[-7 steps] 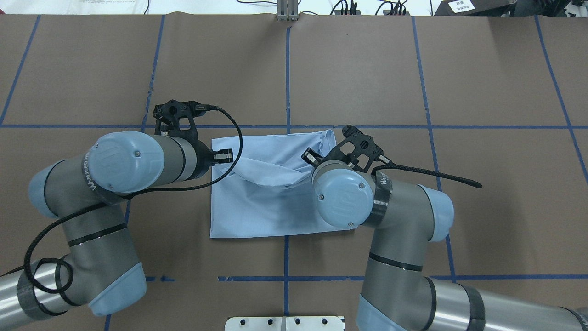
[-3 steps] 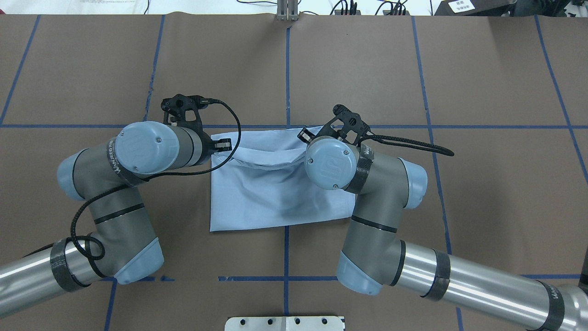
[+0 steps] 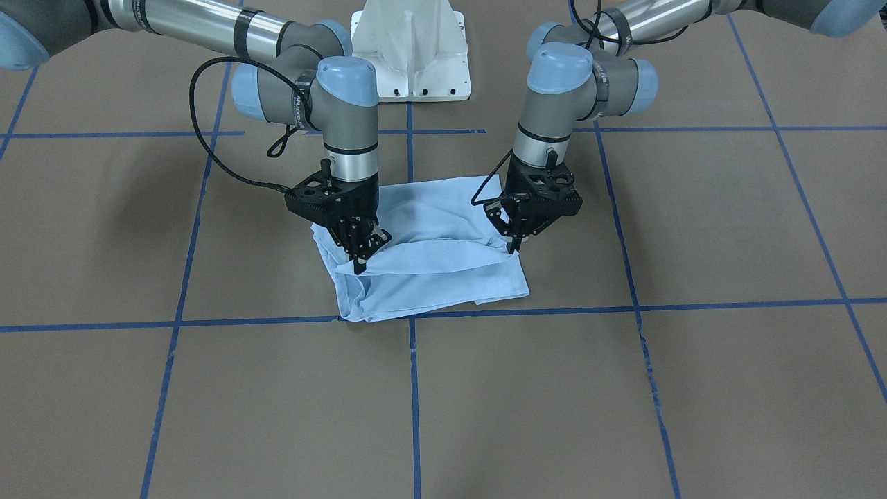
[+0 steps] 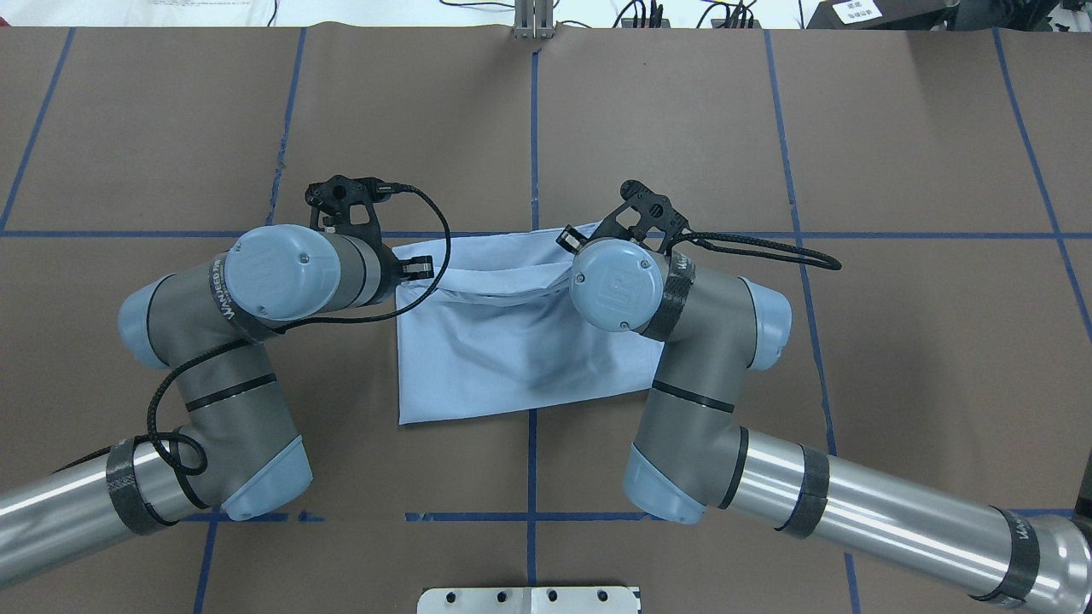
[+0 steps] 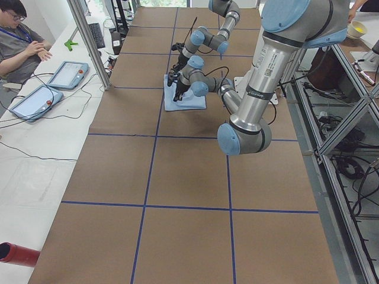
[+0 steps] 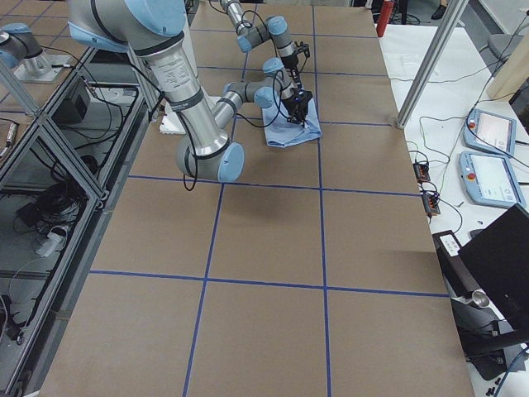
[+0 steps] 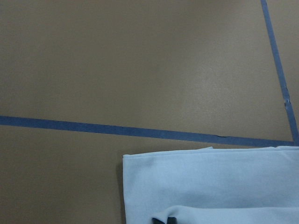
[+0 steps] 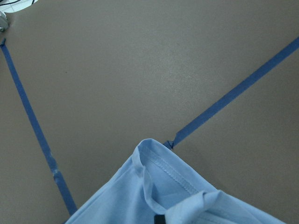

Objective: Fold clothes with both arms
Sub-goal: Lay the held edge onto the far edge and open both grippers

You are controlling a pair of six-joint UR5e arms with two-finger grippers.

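Note:
The light blue T-shirt [image 4: 512, 358] lies folded at the table's middle, also in the front-facing view [image 3: 443, 274]. Its print and neck label are hidden. My left gripper [image 4: 416, 268] is shut on the shirt's left side edge and holds it a little above the lower layer; in the front-facing view it is on the right [image 3: 514, 248]. My right gripper [image 3: 359, 267] is shut on the opposite side edge, mostly hidden under its wrist in the overhead view [image 4: 565, 240]. The raised layer sags between them. Hemmed cloth shows in the right wrist view [image 8: 159, 177].
Blue tape lines [image 4: 533, 128] grid the brown table. The shirt's far edge lies at a cross line [image 7: 140, 132]. The white pedestal base [image 3: 410, 48] stands at the robot's side. An operator [image 5: 21, 35] sits at a side bench with tablets.
Both grippers have moved away from the robot toward the far tape line, carrying the shirt's raised layer with them. The whole shirt has slid slightly the same way.

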